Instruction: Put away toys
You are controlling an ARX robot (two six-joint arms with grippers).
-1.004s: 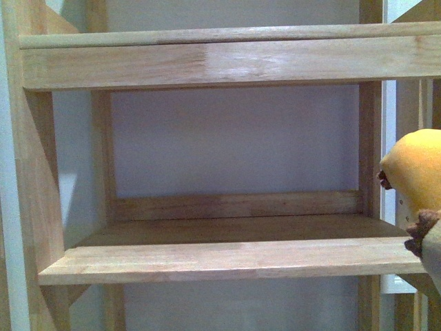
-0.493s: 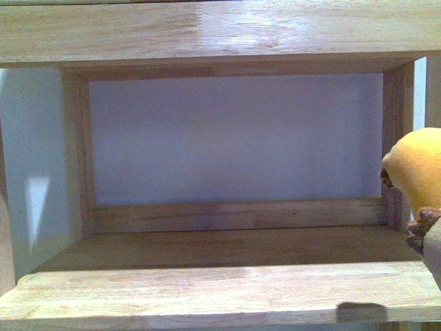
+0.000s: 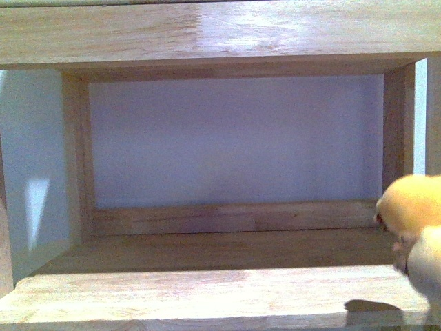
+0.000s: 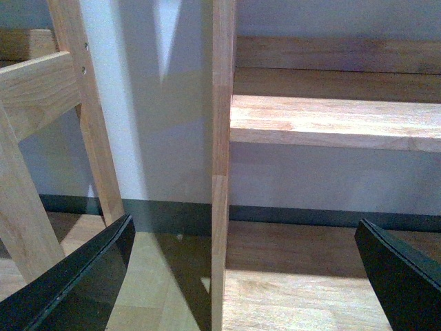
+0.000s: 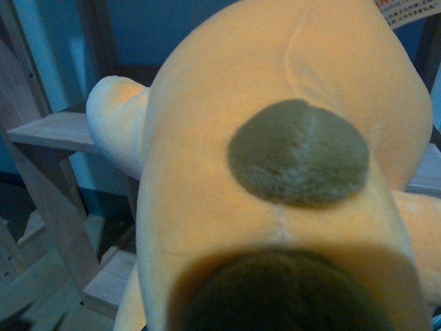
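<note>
The plush animal (image 3: 412, 205), orange-yellow, shows at the right edge of the front view, just over the right end of the wooden shelf (image 3: 207, 293). It fills the right wrist view (image 5: 207, 207), with a dark round spot (image 5: 298, 153) on its fur. My right gripper is shut on the plush animal, and the fur hides its fingers. In the left wrist view my left gripper (image 4: 241, 279) stands open with nothing between its black fingers (image 4: 76, 283). It hangs low, facing a wooden upright (image 4: 222, 138) of the shelf unit.
An upper board (image 3: 207, 31) roofs the shelf bay, and a low back rail (image 3: 234, 217) runs along the wall side. Side uprights (image 3: 396, 138) bound the bay. A slanted wooden frame (image 4: 34, 89) stands beside the unit on the wooden floor (image 4: 310, 296).
The front view first closed in on the shelf bay. Since then the plush animal has sunk lower at the right edge, and its shadow on the shelf front has shifted slightly right.
</note>
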